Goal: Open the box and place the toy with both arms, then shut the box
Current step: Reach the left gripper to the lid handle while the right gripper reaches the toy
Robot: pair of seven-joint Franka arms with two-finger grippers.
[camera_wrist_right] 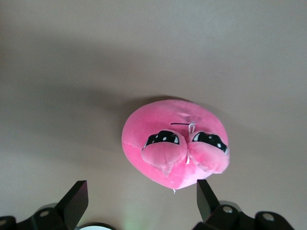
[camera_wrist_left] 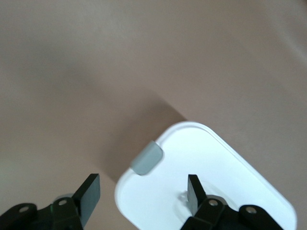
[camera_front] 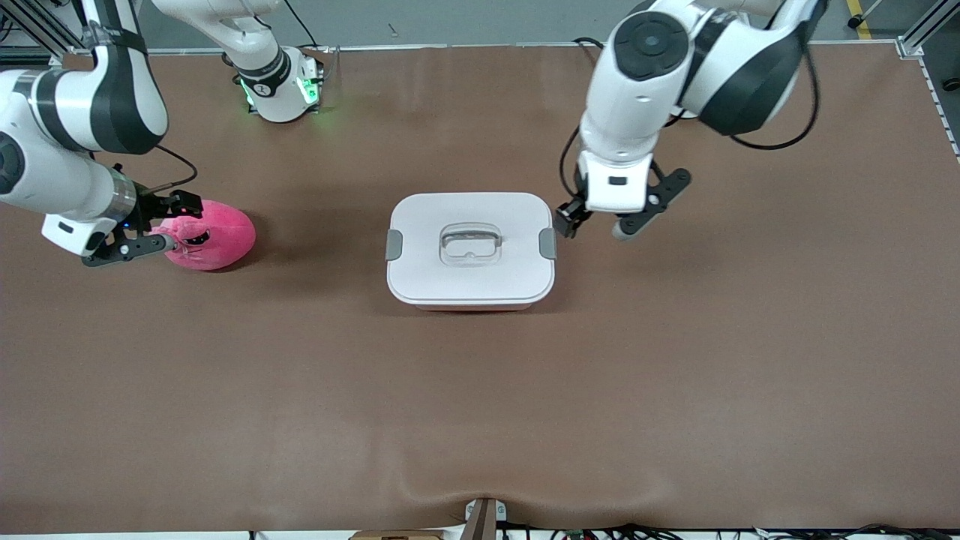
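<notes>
While the grey side clip (camera_wrist_left: 147, 158) of the white-lidded pale pink plastic box (camera_front: 470, 250) is still well below the open, empty left end effector (camera_front: 596, 223), its fingers should be centred on it; the open, empty right end effector (camera_front: 171, 222) is being held over the round pink plush toy (camera_front: 212, 235).

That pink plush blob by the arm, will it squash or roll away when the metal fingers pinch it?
The toy looks like soft stuffed fabric, so it will probably squash and give rather than slip. It seems light for its bulk. Its rounded body might rock if nudged, though the plush surface on the table should resist rolling. The right end effector stands open above it.
</notes>
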